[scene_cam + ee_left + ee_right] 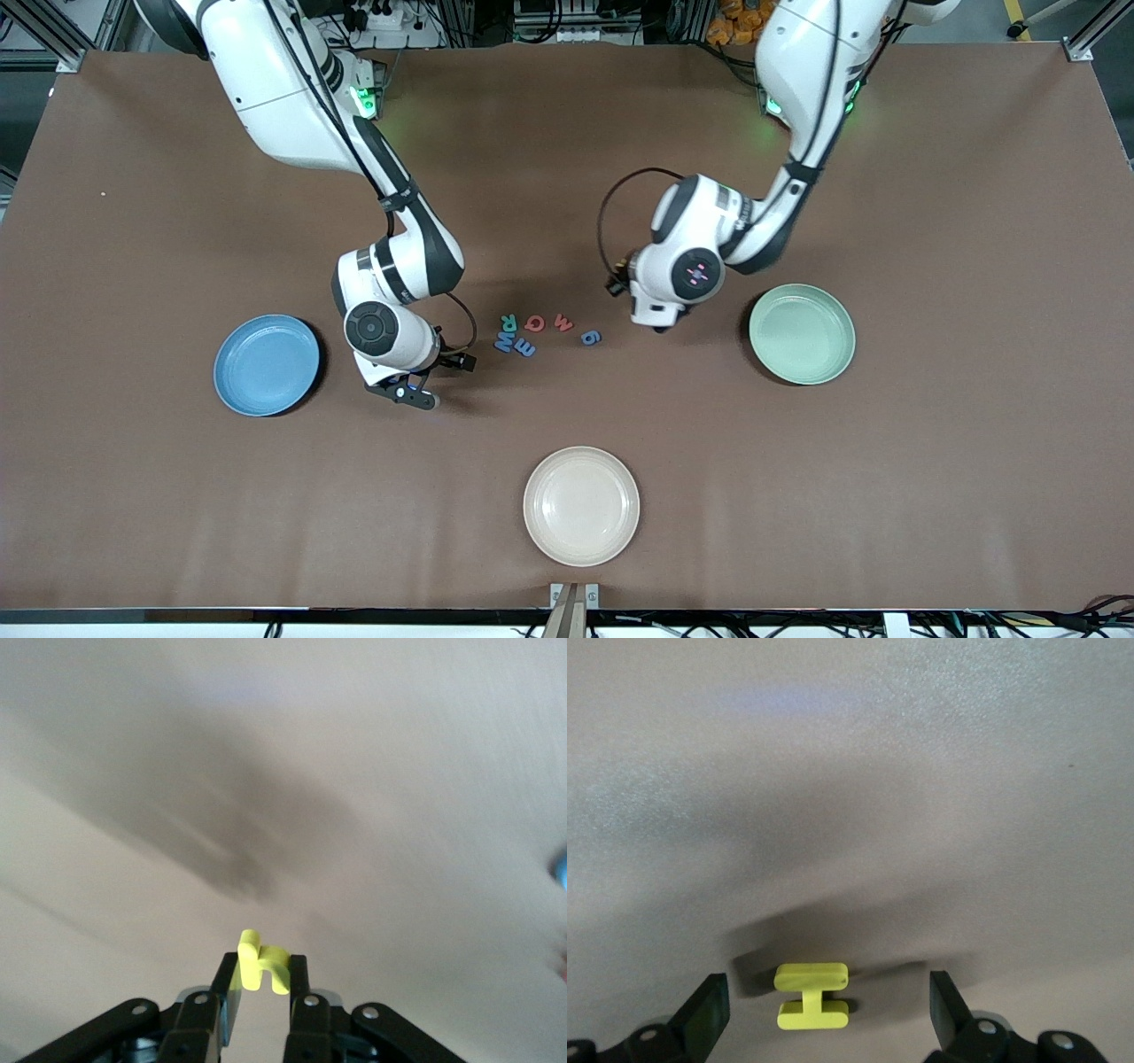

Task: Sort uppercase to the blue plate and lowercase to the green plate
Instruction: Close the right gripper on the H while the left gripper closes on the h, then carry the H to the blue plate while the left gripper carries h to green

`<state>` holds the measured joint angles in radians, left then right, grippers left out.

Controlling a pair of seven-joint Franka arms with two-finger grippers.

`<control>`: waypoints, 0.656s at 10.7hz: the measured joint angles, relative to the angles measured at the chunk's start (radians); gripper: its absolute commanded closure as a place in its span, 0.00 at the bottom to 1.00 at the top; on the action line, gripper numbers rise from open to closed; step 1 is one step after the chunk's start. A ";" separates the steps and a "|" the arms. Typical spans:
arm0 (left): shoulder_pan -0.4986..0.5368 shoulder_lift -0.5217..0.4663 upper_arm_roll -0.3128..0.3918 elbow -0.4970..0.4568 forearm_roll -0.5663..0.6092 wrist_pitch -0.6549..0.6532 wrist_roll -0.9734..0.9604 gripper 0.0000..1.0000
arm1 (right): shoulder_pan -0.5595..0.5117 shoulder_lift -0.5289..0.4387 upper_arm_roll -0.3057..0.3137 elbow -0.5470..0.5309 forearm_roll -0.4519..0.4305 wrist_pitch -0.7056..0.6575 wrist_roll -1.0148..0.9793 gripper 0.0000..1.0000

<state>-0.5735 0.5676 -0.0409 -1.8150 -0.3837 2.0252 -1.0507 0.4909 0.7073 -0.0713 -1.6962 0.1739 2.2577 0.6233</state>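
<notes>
My left gripper (660, 326) hangs over the table between the loose letters and the pale green plate (802, 334). In the left wrist view it (262, 967) is shut on the small yellow h (257, 958). My right gripper (409, 392) is low over the table between the blue plate (266, 364) and the letters. In the right wrist view it (828, 992) is open, with the yellow H (811, 977) lying flat between its fingers. Green R (508, 321), large blue M (504, 341), small blue m (524, 348), red Q (534, 322), red w (563, 322) and blue g (591, 338) lie mid-table. Both plates hold nothing.
A cream-white plate (580, 505) sits nearer to the front camera than the letters, at the table's middle. The brown table (930, 461) stretches wide around the plates.
</notes>
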 measured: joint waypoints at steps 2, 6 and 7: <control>0.016 -0.005 0.063 -0.002 0.103 -0.125 0.085 0.87 | 0.000 0.000 0.000 -0.001 0.000 0.001 0.000 0.65; 0.043 -0.027 0.106 -0.007 0.346 -0.325 0.205 0.87 | 0.002 -0.003 0.003 0.001 0.025 0.008 0.001 1.00; 0.052 -0.035 0.106 -0.007 0.389 -0.359 0.230 0.87 | 0.002 -0.004 0.004 0.001 0.030 0.008 0.001 1.00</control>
<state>-0.5210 0.5324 0.0654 -1.8221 0.0051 1.6661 -0.8204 0.4928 0.7032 -0.0678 -1.6951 0.2036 2.2652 0.6243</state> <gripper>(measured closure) 0.736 0.652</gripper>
